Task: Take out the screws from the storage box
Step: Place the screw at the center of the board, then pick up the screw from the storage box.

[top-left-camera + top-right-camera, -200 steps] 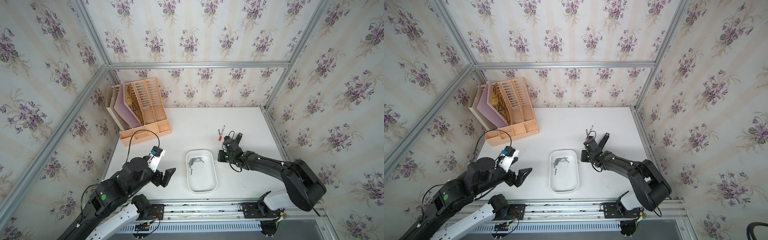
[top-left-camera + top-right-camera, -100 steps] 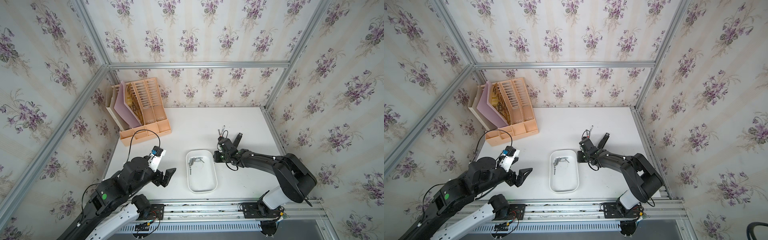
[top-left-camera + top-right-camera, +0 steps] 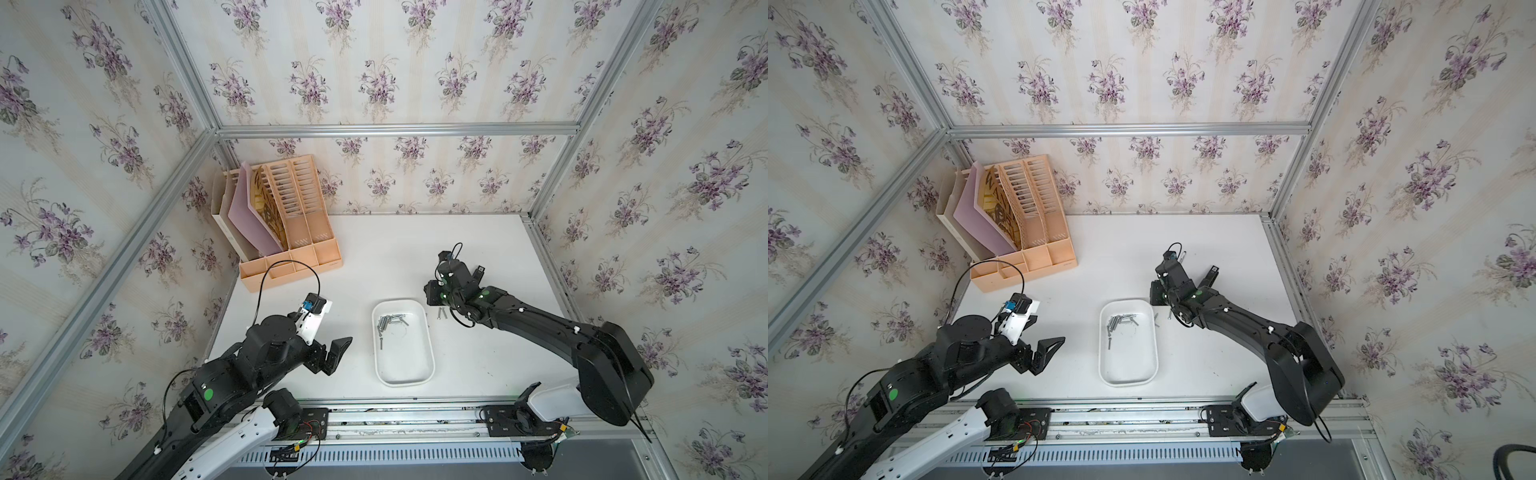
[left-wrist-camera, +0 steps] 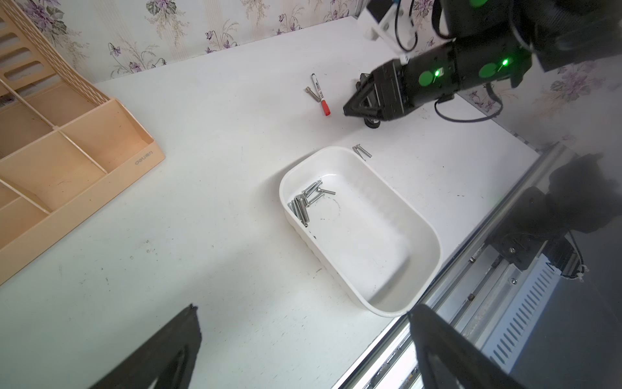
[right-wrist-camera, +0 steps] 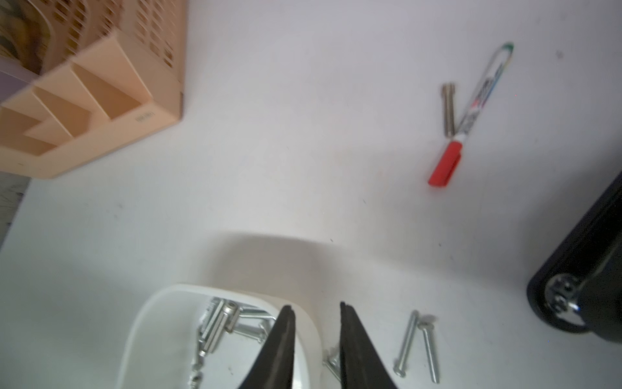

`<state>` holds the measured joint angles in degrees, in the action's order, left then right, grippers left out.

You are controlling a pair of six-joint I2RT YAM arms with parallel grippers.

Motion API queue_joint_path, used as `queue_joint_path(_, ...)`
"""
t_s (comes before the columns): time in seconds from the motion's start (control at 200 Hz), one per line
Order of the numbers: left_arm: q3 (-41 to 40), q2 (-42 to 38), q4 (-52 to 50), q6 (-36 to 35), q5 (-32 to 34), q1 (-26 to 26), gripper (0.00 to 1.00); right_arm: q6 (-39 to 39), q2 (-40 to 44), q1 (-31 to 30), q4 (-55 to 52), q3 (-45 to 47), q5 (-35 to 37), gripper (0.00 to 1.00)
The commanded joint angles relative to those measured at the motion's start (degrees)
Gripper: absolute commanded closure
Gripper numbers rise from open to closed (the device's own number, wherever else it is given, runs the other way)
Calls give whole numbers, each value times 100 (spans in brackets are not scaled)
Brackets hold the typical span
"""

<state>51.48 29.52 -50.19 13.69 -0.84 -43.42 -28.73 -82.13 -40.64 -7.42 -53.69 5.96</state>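
Observation:
The white storage box [image 3: 405,380] [image 3: 1128,380] lies mid-table, and several silver screws [image 3: 388,322] [image 4: 304,202] are bunched at its far end. A few more screws [image 3: 441,312] [image 5: 417,343] rest on the table just right of it. My right gripper [image 3: 432,293] [image 5: 316,308] hangs over the box's far right corner. It is open by a narrow gap with nothing between its fingers, which are well above the rim [image 5: 158,303]. My left gripper [image 3: 336,353] [image 4: 303,309] stands wide open and empty, left of the box.
A red-capped marker [image 4: 319,94] [image 5: 471,114] and a lone bolt [image 5: 447,111] beside it lie beyond the right gripper. A peach file organizer [image 3: 291,249] fills the far left corner. A black bar-shaped object [image 5: 589,269] sits near the right arm. The metal rail [image 3: 415,415] borders the front.
The right gripper has risen and moved a little towards the back, and its jaws have gone from shut to slightly apart. The left arm has stayed still.

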Motion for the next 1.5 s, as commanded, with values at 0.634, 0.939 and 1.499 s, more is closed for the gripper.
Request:
queue_joint_path(0.634,90,527,-14,42,194,53,1,553,-1292,-1706,-241,-268,-273,73)
queue_joint_path(0.939,103,530,-34,64,181,55,1,634,-2104,-1926,-594,-745,-523,75)
queue_joint_path(1.499,117,476,-49,95,234,57,1,673,-2342,-2139,-725,-849,-592,70)
